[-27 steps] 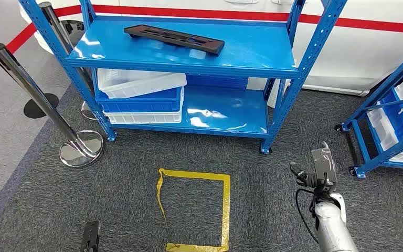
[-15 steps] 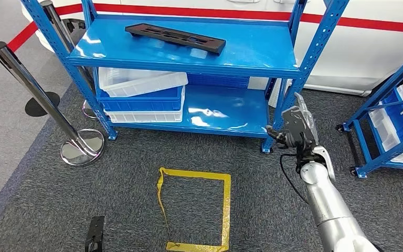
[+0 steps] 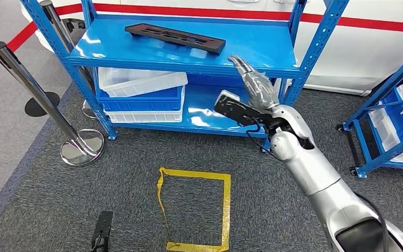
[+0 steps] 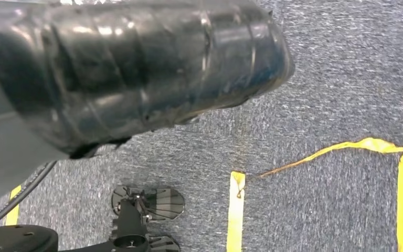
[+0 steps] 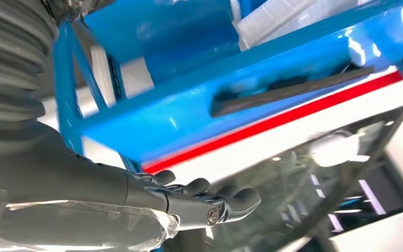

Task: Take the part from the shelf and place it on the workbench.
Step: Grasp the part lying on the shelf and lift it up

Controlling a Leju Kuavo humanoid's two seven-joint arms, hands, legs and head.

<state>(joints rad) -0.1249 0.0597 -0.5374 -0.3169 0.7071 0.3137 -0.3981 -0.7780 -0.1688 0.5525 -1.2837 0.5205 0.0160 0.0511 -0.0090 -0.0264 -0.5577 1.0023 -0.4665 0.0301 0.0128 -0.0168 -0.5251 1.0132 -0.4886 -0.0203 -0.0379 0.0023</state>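
The part is a long flat black piece with slots, lying at an angle on the top board of the blue shelf. My right hand is raised in front of that board's front edge, right of the part and apart from it, fingers stretched out and holding nothing. In the right wrist view the part shows as a dark strip on the blue board, beyond the dark fingers. My left hand hangs low over the carpet; the left wrist view shows its dark cover, fingers hidden.
White bins and a blue bin sit on the lower board. Chrome stanchions stand left of the shelf. A yellow tape square marks the carpet. A second blue rack with bins stands at the right.
My right arm has swung up and to the left, from low beside my body to the front edge of the top shelf board. The part has not moved.
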